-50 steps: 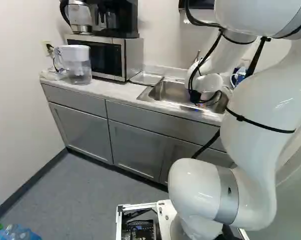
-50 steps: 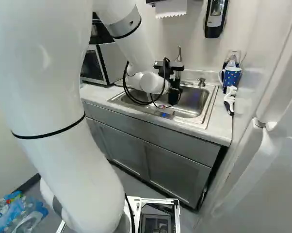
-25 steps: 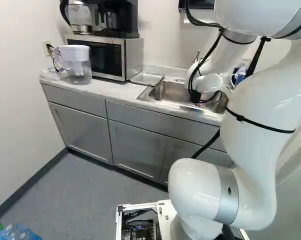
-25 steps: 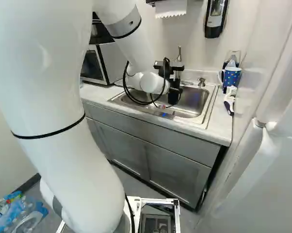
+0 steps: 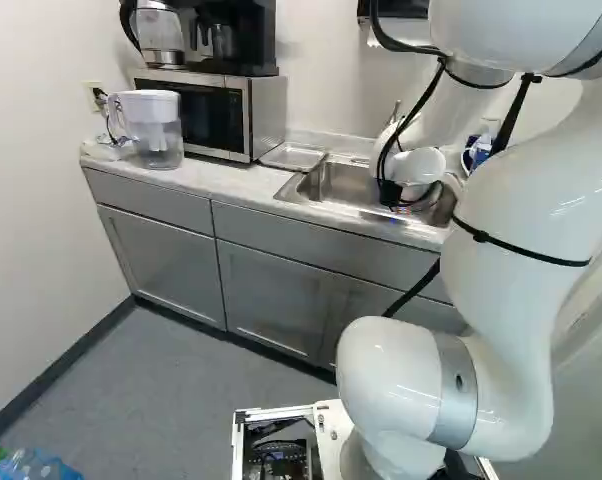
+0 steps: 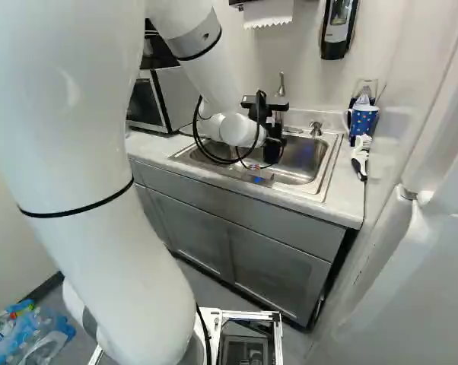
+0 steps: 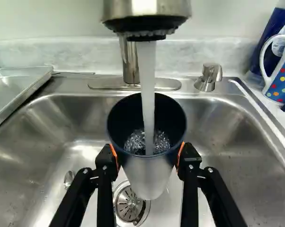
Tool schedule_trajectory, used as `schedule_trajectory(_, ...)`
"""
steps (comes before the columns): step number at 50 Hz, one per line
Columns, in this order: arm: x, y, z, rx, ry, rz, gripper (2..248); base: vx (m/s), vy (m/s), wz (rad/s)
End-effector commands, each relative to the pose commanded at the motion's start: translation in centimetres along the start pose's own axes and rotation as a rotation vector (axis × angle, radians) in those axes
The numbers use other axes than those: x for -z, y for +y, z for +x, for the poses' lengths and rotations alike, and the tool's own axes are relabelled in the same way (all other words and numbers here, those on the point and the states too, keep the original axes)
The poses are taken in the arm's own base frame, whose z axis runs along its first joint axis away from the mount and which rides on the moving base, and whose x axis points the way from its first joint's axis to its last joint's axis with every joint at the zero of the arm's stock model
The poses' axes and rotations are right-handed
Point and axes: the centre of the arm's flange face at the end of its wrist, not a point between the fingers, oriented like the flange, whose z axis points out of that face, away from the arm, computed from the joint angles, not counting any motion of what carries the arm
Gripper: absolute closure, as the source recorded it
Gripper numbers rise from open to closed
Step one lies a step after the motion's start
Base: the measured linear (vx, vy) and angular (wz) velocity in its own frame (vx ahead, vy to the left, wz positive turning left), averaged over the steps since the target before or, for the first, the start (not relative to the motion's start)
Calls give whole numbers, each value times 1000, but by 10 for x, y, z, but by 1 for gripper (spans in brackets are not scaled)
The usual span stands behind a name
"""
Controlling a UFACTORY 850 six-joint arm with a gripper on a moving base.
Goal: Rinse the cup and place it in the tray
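Filling under the stream is looking like the main source of trouble: water (image 7: 148, 90) is pouring from the faucet (image 7: 147, 12) straight into the cup (image 7: 147, 177) and frothing inside, and how full it is getting is staying hard to tell. If too much is collecting, the extra weight could be dragging the cup down between wet pads (image 7: 113, 155), or the overflow could be running onto the tool (image 7: 146, 155) and its cable (image 6: 196, 133). The faucet is hanging just above the cup's mouth, so lifting straight up would be risking a knock; easing out sideways first would be safer. Moving towards the tray (image 5: 294, 156), which is lying beside the sink (image 6: 320, 163) in the upper middle of the left base view, without emptying the cup would be inviting slops on the tabletop (image 5: 216, 180). A careless set-down there could be catching the cup's base on the tray's raised rim and toppling it. As for the tool, it is reaching over the sink near the middle of the right base view, and its two fingers are standing apart by the cup's width, not meeting. They are clasping the cup from opposite sides, the orange pads pressing just below its dark lip. The cup is hanging mouth up in that grip above the drain (image 7: 128, 206), while both base views are hiding it behind the arm's end.
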Motion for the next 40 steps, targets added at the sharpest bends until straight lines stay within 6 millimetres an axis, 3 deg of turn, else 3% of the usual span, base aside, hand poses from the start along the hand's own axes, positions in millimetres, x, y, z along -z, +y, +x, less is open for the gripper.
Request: schedule_trajectory(40,0,0,0,0,0,0,124,0,0,0)
